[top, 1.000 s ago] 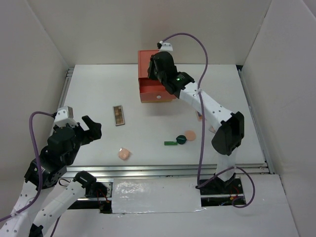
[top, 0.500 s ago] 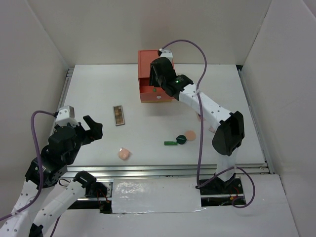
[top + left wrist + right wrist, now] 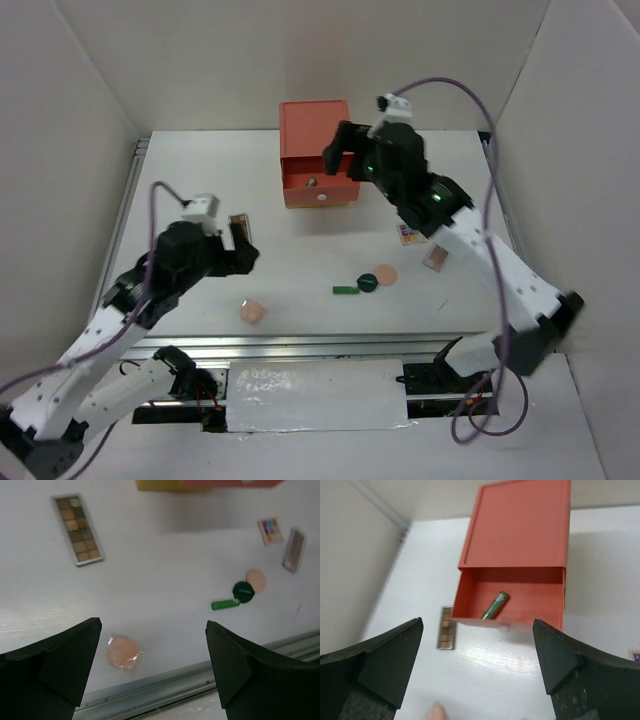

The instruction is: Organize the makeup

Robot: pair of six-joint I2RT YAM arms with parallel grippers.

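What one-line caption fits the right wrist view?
Open right gripper faces the pulled-out red drawer holding one green tube; a brown palette lies beside it.

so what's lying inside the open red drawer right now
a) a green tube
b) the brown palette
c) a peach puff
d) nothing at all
a: the right wrist view shows a green tube lying slantwise on the floor of the open red drawer, with nothing else in there.
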